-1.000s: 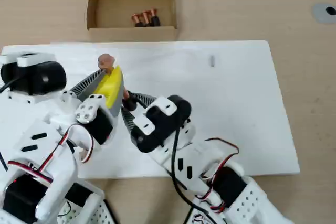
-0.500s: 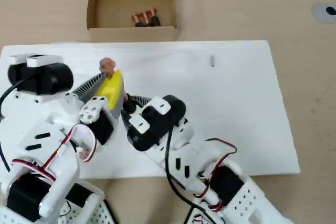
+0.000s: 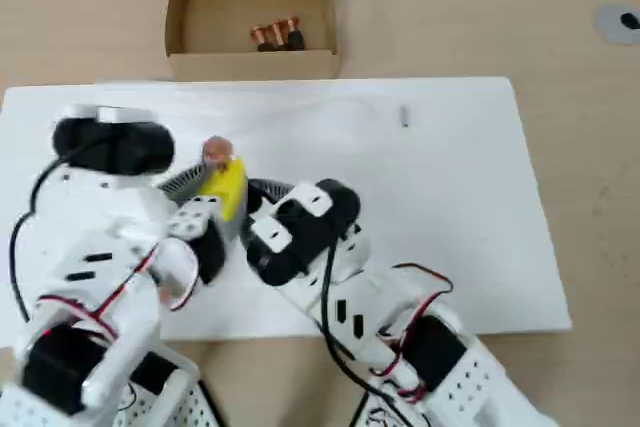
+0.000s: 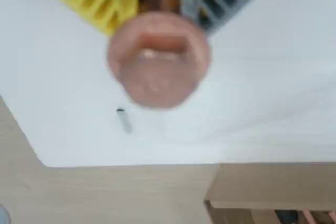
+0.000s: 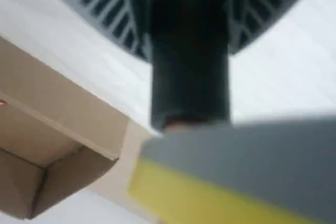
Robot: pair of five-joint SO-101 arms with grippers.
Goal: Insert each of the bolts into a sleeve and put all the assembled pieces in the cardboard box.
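A copper bolt is clamped by its shank in my left gripper, which has one yellow and one grey finger; its broad head points away from the wrist. From above, the bolt head sticks out past the yellow finger over the white mat. My right gripper is shut on a black sleeve, right beside the left gripper and almost touching it. The cardboard box stands beyond the mat with assembled pieces inside.
A small grey pin lies on the white mat toward the far right. A wooden table surrounds the mat. The box's corner is near the sleeve in the right wrist view. The left arm body crowds the mat's near left.
The left arm has swung to the right, carrying the bolt closer to the right gripper and slightly nearer the table's front. The right arm has barely shifted.
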